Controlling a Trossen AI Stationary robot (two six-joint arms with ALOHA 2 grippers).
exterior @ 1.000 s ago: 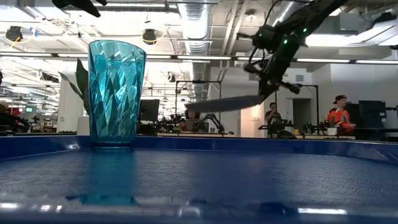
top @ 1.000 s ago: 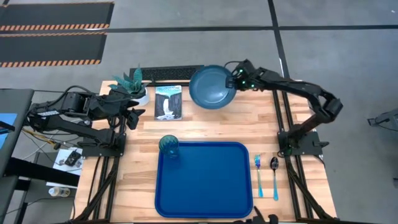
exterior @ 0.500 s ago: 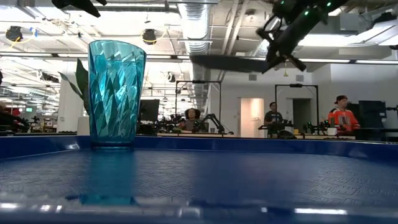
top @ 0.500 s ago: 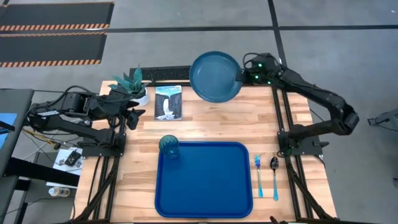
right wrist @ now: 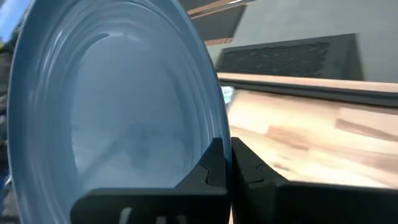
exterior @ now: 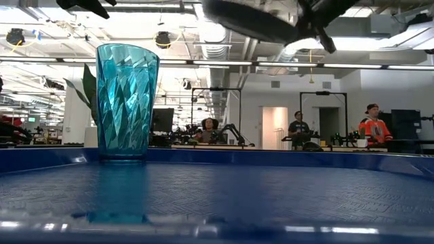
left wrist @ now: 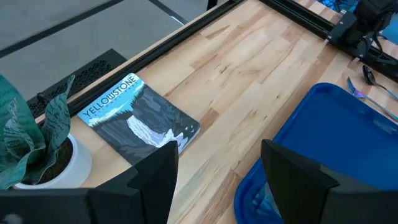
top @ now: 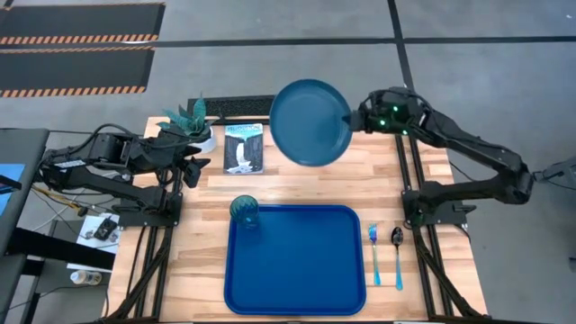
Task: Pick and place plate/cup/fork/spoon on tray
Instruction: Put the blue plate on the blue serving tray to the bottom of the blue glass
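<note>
We look down on a pale butcher-block wooden table standing on a grey workshop floor, and level across it we see an open lab with a few people far off at benches. The large rectangular royal-blue tray lies at the near middle of the table, and the small translucent teal-green tumbler already stands upright in its far left corner, so we judge that part of the task done. The slim fork with a light-blue handle and the spoon with a dark oval bowl lie side by side on the wood just right of the tray, untouched. The right gripper is clenched on the rim of the round teal-blue plate, its two dark fingers pinched nearly together with only the thin edge between them. It holds the plate high above the far edge of the table, tilted, with the plate's bulk hanging out to the left of the grip; we take that edge hold as the only way narrow fingers can carry so wide and flat a thing, and the height as clearance for the move towards the tray. The left gripper waits near the left side of the table with its fingers spread and nothing between them, beside the white pot with a green plant and the small printed booklet.
</note>
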